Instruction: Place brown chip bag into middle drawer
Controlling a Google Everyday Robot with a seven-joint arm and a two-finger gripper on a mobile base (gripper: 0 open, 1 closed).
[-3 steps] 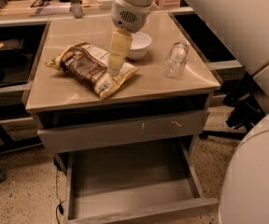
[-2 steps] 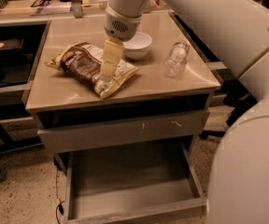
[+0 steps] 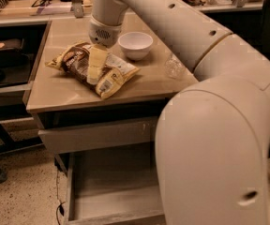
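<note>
The brown chip bag (image 3: 74,60) lies flat on the tan table top (image 3: 60,93), left of centre, with its pale yellow edges and white label panel toward the front right. My gripper (image 3: 95,70) reaches down from the arm's wrist (image 3: 104,31) and sits right over the middle of the bag, at or just above its surface. The middle drawer (image 3: 108,182) stands pulled open below the table, low at the front, with its flat grey floor bare. My arm hides the drawer's right part.
A white bowl (image 3: 135,45) stands just right of the bag. A clear plastic bottle (image 3: 173,67) lies at the table's right, partly behind my arm. A closed grey drawer front (image 3: 95,136) sits above the open one. Cluttered benches stand behind and to the left.
My gripper has moved left and down onto the middle of the bag. My arm now fills the right of the view and covers part of the bottle and drawer. The bag has not moved.
</note>
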